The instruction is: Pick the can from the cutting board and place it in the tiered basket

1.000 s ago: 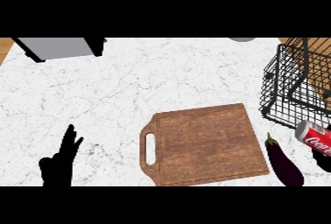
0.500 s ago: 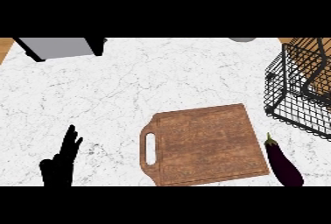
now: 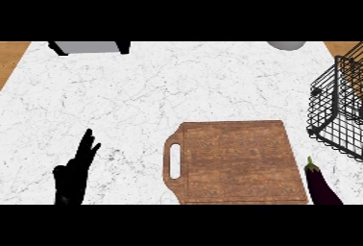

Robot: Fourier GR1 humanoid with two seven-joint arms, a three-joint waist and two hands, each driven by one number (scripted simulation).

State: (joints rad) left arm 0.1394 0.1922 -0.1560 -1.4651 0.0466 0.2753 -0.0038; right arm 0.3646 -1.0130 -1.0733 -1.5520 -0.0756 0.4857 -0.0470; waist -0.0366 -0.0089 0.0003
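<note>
Nearest the lower edge, the left hand (image 3: 74,173) rested at the left of the view, fingers straight and released, pointing up, touching nothing. The right hand did not show, so the state of its fingers could not be told.

Just right of centre lay the cutting board (image 3: 237,161), flat on the white marbled surface (image 3: 156,96), handle slot toward the left. Nothing stood on the board. An eggplant (image 3: 322,185) lay just beside its right edge, apart from it.

Farther back, at the right edge, stood the black wire basket (image 3: 337,117), only partly in view; brownish wood showed through the wires.

At the far edge sat a grey box (image 3: 89,46) at the left and a pale round object (image 3: 287,45) at the right, both cut off.

The can was not visible anywhere: not on the board, not on the surface, nor in the visible part of the basket.

Judgement: pick step appears done, since the board was bare. Whether the can was placed or is held out of view could not be confirmed.
</note>
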